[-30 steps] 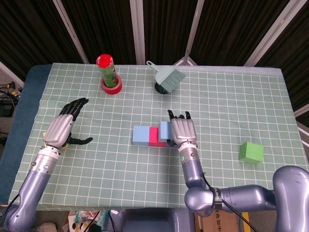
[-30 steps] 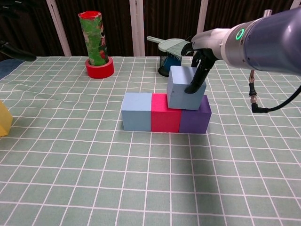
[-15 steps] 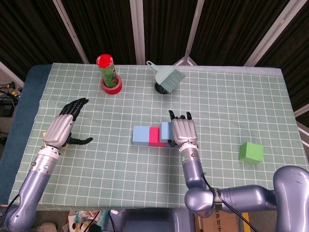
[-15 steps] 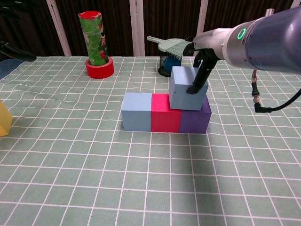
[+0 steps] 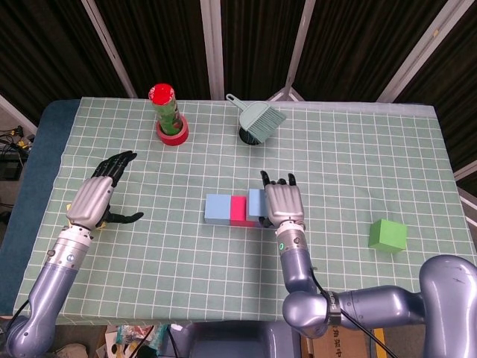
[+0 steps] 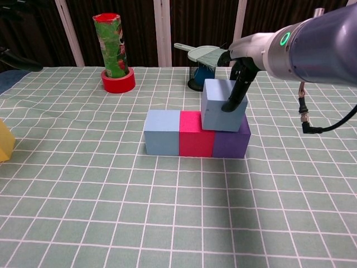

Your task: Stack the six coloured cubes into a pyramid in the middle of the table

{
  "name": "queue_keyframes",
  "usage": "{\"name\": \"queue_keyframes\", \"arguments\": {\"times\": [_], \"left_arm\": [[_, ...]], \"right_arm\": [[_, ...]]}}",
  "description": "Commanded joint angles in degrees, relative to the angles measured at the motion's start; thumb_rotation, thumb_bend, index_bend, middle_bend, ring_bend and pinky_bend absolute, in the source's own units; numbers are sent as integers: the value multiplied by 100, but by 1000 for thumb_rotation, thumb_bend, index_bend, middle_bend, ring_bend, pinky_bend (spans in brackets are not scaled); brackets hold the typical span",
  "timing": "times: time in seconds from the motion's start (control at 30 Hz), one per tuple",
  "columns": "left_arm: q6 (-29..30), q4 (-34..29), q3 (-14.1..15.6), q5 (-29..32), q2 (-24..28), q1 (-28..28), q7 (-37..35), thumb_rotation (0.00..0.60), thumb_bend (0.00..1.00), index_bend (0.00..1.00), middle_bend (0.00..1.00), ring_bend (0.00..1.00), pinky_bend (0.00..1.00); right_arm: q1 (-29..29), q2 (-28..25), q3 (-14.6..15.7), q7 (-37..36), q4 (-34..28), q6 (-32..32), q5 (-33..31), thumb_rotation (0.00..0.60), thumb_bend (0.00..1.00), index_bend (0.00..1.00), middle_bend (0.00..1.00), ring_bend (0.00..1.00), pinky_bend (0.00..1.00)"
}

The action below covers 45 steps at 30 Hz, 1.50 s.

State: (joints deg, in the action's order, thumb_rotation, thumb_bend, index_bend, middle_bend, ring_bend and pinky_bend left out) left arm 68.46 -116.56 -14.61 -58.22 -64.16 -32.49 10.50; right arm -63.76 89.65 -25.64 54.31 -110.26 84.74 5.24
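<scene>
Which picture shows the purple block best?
The chest view. There the purple block shows its whole front face, at the right end of the bottom row under the light blue cube. In the head view the right hand hides it almost completely.

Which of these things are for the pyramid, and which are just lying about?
For the pyramid: light blue cube, pink cube, purple cube, upper blue cube, green cube, yellow cube.
Lying about: green can, red tape roll, dustpan brush.

No legible text, label, brand, number or sign anywhere; print on the green canister [image 6: 110, 47] is too blurred to make out.
</scene>
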Motion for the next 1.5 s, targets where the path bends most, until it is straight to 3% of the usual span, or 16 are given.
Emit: {"name": "queue_keyframes", "arguments": {"times": [0.03, 1.5], "left_arm": [[-3, -3, 1, -4, 4, 0, -6, 600, 77, 0, 27, 0, 0], [27, 8, -6, 18, -1, -1, -10, 600, 77, 0, 27, 0, 0]], "right_arm": [[-2, 8, -8, 13, 10, 25, -13, 600, 324, 0, 403, 204, 0], [23, 115, -97, 112, 126, 40, 9, 600, 325, 0, 404, 204, 0]]}}
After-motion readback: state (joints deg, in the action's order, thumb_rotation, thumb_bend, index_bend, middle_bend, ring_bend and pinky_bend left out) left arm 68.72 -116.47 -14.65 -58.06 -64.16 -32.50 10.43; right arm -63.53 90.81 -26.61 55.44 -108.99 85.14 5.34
